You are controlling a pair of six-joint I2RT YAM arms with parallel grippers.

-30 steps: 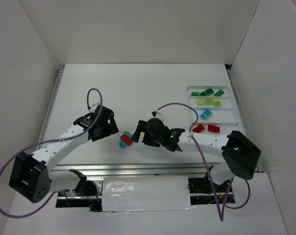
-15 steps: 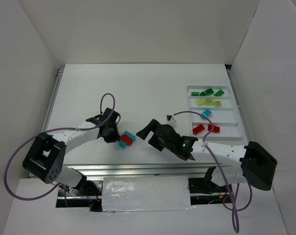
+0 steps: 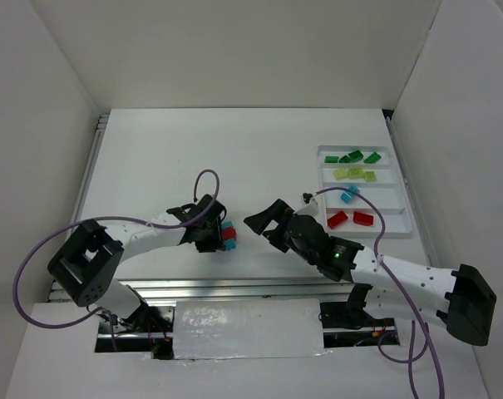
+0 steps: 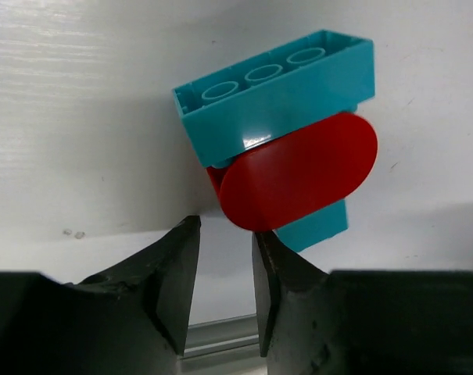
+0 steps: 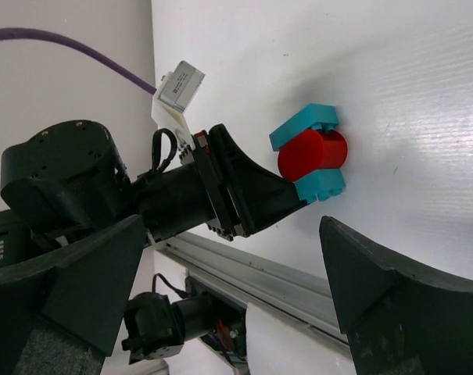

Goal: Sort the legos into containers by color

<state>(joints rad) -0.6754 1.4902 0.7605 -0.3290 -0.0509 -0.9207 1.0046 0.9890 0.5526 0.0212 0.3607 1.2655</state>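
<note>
where the left hand (image 4: 225, 234) sat nearly clenched on nothing, a red piece (image 4: 299, 172) just beyond its fingertips hid most of a cyan brick (image 4: 320, 225). a second cyan brick (image 4: 275, 86) touched it on the far side, on the worktop (image 4: 80, 117). the right hand (image 3: 266, 218) gaped, released, nearby. farther off, the white tray (image 3: 384, 195) held sorted legos (image 3: 351, 156).

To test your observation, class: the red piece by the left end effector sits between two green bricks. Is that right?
No. The two bricks around the red piece are cyan, not green, as the left wrist view shows; it does lie by the left end effector.
</note>
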